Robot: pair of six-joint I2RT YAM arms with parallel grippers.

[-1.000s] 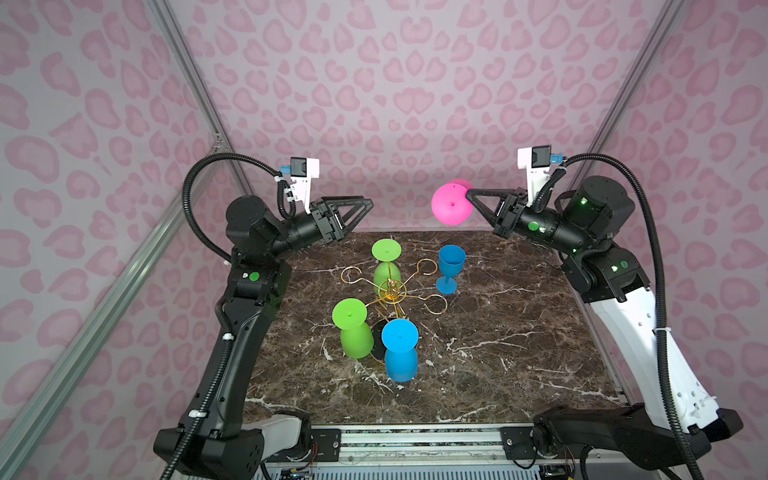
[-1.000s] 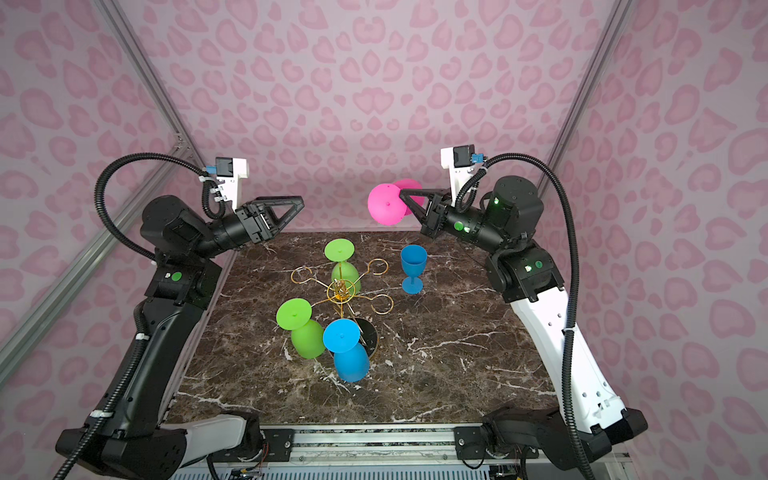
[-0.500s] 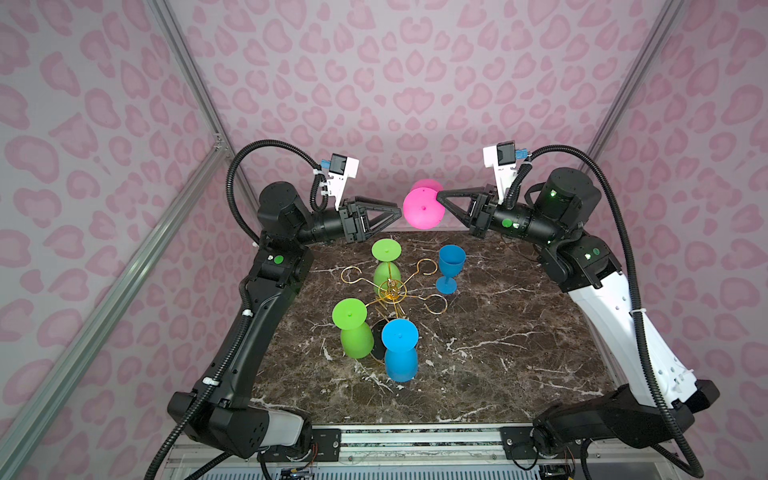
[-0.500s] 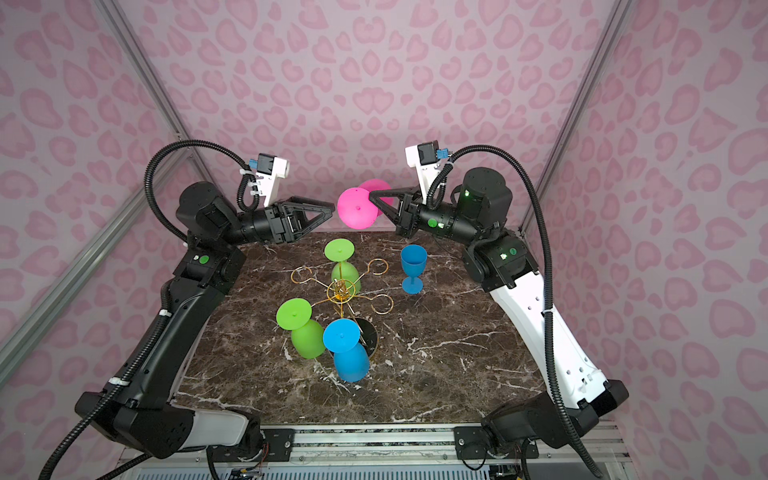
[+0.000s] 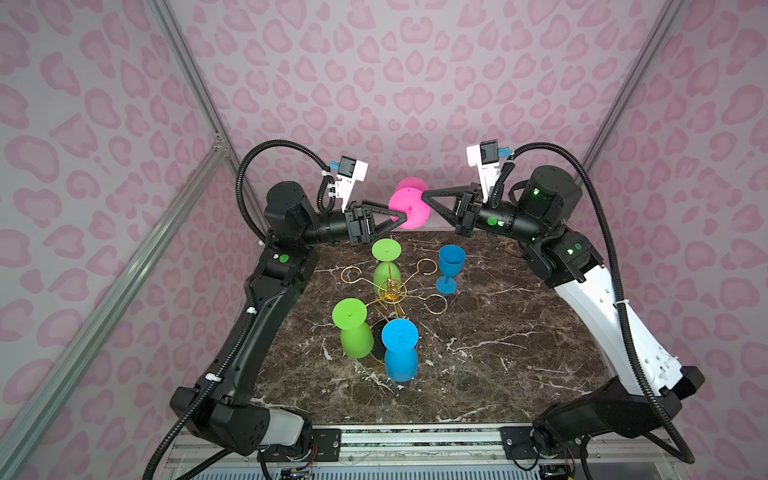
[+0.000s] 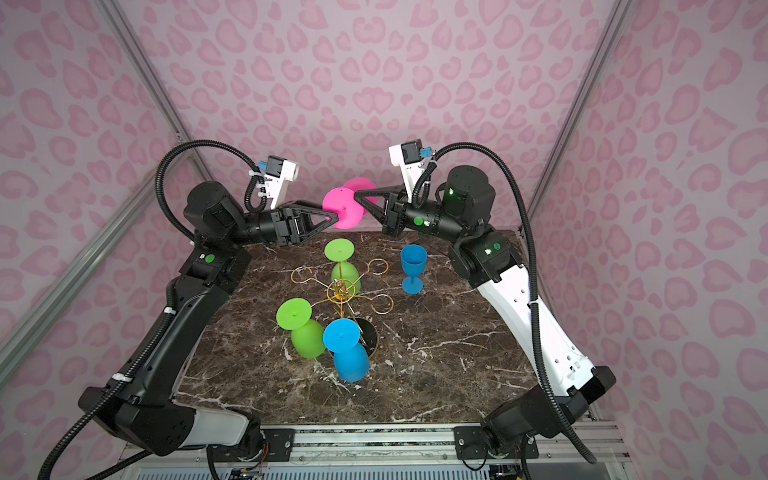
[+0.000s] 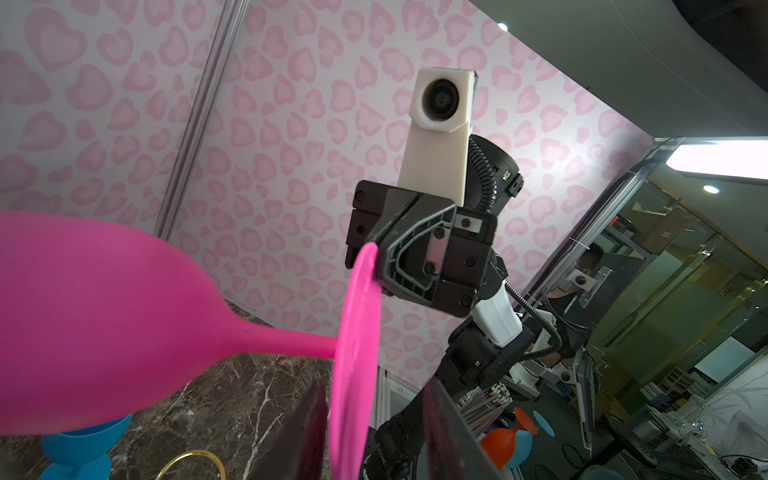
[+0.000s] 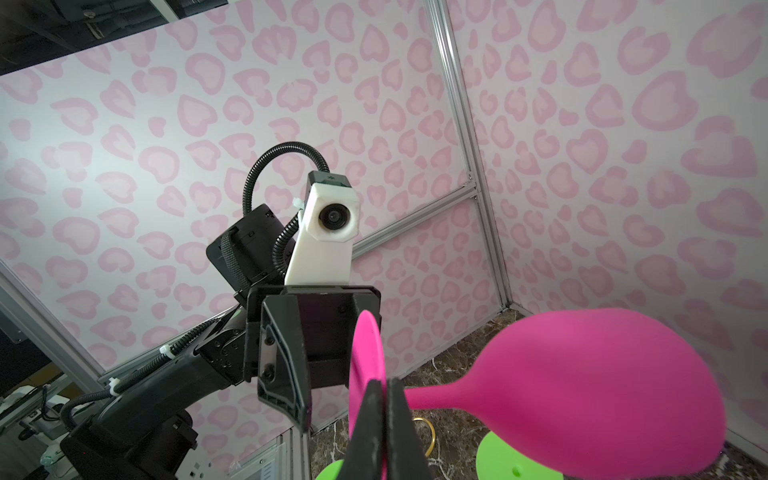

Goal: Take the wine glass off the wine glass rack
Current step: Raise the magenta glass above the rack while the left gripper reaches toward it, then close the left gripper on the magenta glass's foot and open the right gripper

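Pink heart-print walls box the stall in on three sides, with silver metal posts running up the corners. Below them sits a dark brown marble table, veined in white.

Both arms are raised high over the table's far edge, elbows bent and forearms pointed at each other. The left arm is all black, and the right arm has a white lower link.

Mid-table stands the gold wire rack, with three glasses hanging from it upside down. There's a green glass at the back, another green one front-left, and a blue glass at the front. A second blue glass stands upright on the marble just right of the rack.

And the pink wine glass — it's off the rack, up in the air over the far edge and tipped on its side. Its stem is roughly level and its round foot sits between the two claws.

The right claw is pinched tight on the rim of that foot, and the right wrist view shows its fingers clamped together on the disc.

The left claw straddles the opposite edge with its jaws partway apart. In the left wrist view there's a clear gap between one finger and the foot. I can't tell whether the other finger touches.
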